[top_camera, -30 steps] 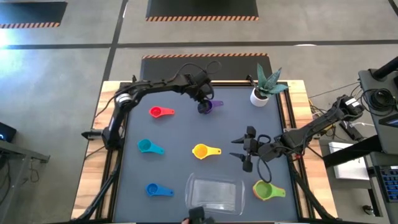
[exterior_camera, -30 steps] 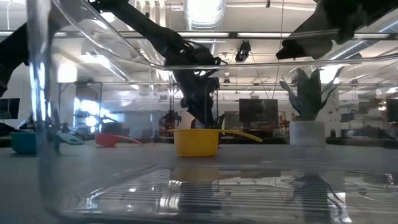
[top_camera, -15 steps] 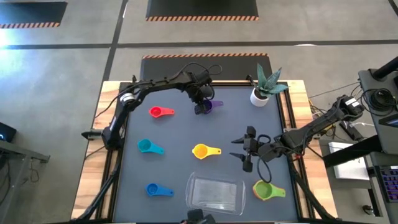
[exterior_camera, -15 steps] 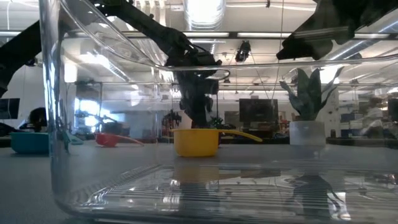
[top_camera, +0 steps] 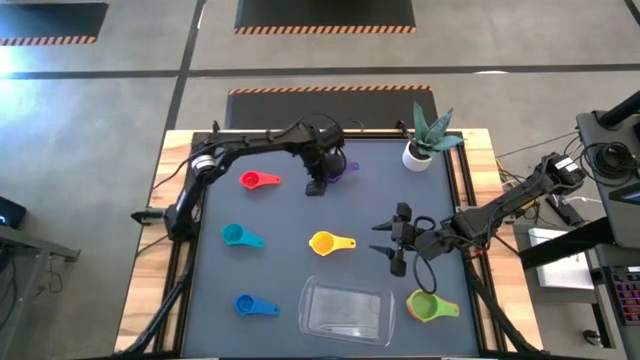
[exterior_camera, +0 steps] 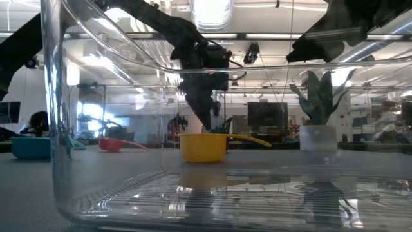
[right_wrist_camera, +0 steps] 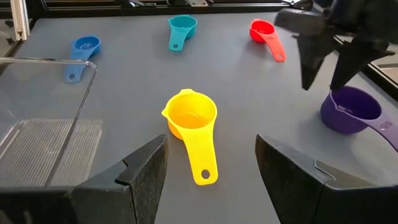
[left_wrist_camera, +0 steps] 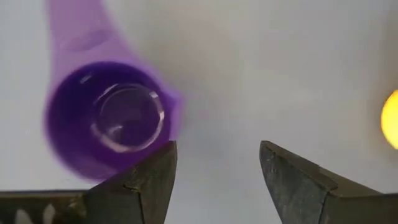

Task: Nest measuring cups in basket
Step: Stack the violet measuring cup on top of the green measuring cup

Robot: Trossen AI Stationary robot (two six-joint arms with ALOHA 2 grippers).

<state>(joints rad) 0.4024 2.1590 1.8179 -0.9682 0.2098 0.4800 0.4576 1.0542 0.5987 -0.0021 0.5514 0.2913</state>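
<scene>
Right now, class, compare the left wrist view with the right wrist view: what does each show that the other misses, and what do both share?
Only the left wrist view looks straight down into the purple cup, beside the open left gripper. Only the right wrist view shows the basket, the blue cup, teal cup and red cup. Both show the purple cup and the yellow cup.
</scene>
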